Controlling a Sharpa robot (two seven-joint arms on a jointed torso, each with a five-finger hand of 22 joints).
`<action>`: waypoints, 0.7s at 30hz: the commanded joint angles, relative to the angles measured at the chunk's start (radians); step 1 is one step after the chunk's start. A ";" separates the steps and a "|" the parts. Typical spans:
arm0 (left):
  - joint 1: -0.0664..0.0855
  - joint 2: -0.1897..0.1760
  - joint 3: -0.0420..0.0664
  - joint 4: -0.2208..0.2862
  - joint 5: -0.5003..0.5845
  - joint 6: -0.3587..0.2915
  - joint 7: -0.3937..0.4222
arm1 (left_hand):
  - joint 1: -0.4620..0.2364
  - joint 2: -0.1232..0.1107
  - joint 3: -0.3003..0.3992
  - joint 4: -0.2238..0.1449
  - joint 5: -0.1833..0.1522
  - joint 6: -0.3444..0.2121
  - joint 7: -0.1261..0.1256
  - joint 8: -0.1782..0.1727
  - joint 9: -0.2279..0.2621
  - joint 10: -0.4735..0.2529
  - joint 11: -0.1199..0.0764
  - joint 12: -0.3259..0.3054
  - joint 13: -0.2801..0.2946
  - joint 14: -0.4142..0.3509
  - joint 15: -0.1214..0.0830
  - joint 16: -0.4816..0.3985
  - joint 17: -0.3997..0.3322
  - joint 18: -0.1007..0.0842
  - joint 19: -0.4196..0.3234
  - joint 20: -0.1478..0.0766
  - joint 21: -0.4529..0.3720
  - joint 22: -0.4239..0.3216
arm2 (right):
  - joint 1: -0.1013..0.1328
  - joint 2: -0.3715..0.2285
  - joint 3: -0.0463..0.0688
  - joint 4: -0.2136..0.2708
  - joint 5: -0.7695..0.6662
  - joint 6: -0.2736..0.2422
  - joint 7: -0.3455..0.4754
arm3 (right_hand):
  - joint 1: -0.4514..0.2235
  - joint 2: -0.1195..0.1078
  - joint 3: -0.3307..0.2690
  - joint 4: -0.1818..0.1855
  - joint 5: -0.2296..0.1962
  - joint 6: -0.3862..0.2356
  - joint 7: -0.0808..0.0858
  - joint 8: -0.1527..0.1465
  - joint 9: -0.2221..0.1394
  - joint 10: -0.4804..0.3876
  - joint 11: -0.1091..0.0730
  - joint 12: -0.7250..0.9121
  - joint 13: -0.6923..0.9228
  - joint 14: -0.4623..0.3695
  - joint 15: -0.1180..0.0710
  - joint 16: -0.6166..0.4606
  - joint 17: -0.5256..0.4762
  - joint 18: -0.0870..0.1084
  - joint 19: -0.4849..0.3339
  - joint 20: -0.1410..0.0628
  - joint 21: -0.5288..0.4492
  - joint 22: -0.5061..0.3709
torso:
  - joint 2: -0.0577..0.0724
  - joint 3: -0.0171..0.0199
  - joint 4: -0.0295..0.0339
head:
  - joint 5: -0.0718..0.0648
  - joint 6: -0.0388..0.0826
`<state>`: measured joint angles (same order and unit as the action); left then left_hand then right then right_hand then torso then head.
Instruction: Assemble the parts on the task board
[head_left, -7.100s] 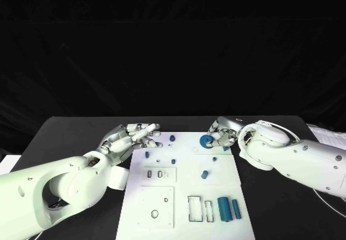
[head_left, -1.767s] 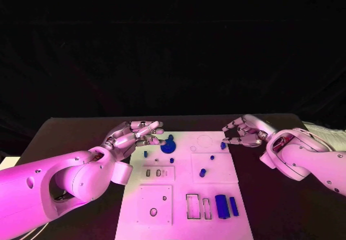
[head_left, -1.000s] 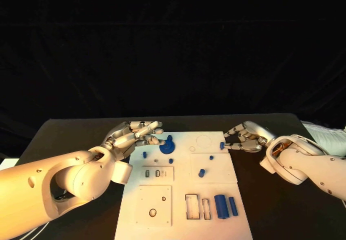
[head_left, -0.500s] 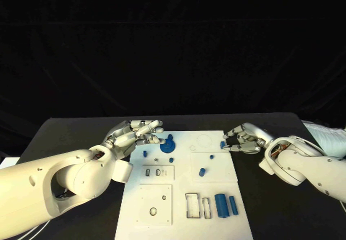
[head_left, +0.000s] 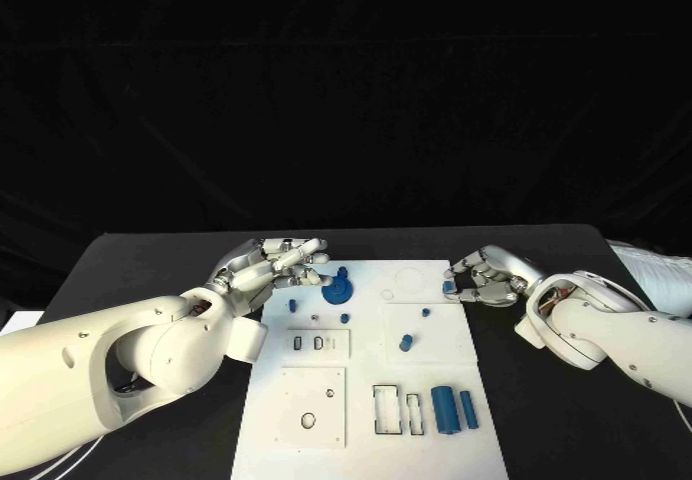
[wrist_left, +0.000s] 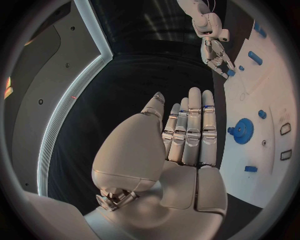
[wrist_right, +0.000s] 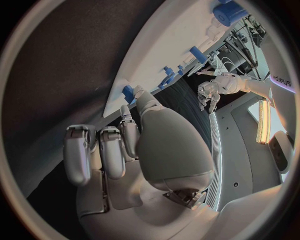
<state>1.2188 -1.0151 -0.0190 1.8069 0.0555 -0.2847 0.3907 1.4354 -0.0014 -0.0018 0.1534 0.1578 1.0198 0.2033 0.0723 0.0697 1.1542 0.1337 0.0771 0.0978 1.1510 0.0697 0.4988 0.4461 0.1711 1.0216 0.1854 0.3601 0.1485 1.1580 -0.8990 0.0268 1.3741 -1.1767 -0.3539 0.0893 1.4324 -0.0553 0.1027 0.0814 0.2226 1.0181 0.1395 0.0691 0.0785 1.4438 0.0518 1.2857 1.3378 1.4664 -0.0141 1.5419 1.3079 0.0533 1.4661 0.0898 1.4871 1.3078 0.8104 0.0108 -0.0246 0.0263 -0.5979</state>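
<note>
- head view: the white task board (head_left: 368, 400) lies between the two hands. the left hand (head_left: 271, 268) hangs at the board's far left corner, fingers slightly apart and gently bent, holding nothing. a blue gear (head_left: 338, 292) lies on the board just beside those fingertips. the right hand (head_left: 489, 277) sits at the board's far right edge, fingers curled in, with a small blue peg (head_left: 449, 287) right at its fingertips; whether it is pinched, i cannot tell. two blue cylinders (head_left: 453, 409) lie side by side on the near part of the board, well apart from both hands.
- left wrist view: the left hand's (wrist_left: 181, 145) fingers are straight and close together, nothing between them; the gear (wrist_left: 242, 131) lies on the board beside them.
- right wrist view: the right hand's (wrist_right: 119, 150) fingers are curled; the thumb tip touches the blue peg (wrist_right: 128, 93) at the board's edge. lettering on the far arm is too small to read.
</note>
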 joint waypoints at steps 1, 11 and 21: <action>0.001 0.002 0.001 0.001 0.000 0.017 0.005 | 0.003 0.003 -0.001 -0.004 -0.004 -0.006 0.001 -0.005 0.000 -0.007 0.003 -0.007 0.001 -0.007 0.002 0.002 0.002 0.011 -0.007 -0.002 -0.005 -0.002 | -0.002 0.005 0.000 -0.003 -0.018 0.018 0.008 | 0.004 0.006 0.008 0.000 -0.006 0.009 0.000 0.003 -0.001 0.002 -0.003 0.002 0.032 0.094 -0.010 0.007 0.217 -0.016 0.029 -0.009 0.004 0.091 | 0.001 0.0006 -0.0016 | 0.002 -0.001; 0.001 0.002 0.001 0.001 0.000 0.017 0.004 | 0.003 0.003 -0.001 -0.004 -0.004 -0.006 0.001 -0.005 0.000 -0.007 0.003 -0.007 0.001 -0.007 0.002 0.002 0.002 0.011 -0.007 -0.002 -0.005 -0.002 | -0.006 0.010 0.000 -0.010 -0.022 0.019 0.008 | 0.009 0.017 0.027 -0.009 -0.010 0.031 -0.005 0.009 0.002 0.005 -0.007 0.007 0.036 0.095 -0.013 0.008 0.220 -0.017 0.031 -0.012 0.006 0.094 | 0.000 0.0003 -0.0008 | 0.001 -0.001; 0.001 0.002 0.001 0.001 0.000 0.017 0.003 | 0.003 0.003 -0.001 -0.004 -0.004 -0.006 0.001 -0.005 0.000 -0.007 0.003 -0.007 0.001 -0.007 0.002 0.002 0.002 0.011 -0.007 -0.002 -0.005 -0.002 | -0.006 0.013 0.000 -0.012 -0.025 0.022 0.007 | 0.011 0.025 0.049 -0.020 -0.018 0.065 -0.016 0.017 0.006 0.007 -0.016 0.010 0.039 0.095 -0.020 0.009 0.222 -0.017 0.032 -0.017 0.007 0.096 | 0.000 0.0007 -0.0014 | 0.002 -0.002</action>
<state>1.2188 -1.0147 -0.0190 1.8063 0.0555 -0.2847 0.3896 1.4354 -0.0014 -0.0018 0.1534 0.1578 1.0198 0.2033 0.0723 0.0697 1.1542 0.1337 0.0771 0.0976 1.1510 0.0697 0.4988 0.4460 0.1710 1.0217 0.1854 0.3601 0.1485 1.1528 -0.8876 0.0269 1.3623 -1.1876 -0.3474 0.0894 1.4463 -0.0406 0.1455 0.0632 0.2089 1.0758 0.1213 0.0807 0.0829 1.4492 0.0464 1.2926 1.3894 1.4668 -0.0287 1.5453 1.3076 0.0532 1.4660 0.0823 1.4871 1.3076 0.8102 0.0115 -0.0255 0.0282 -0.5992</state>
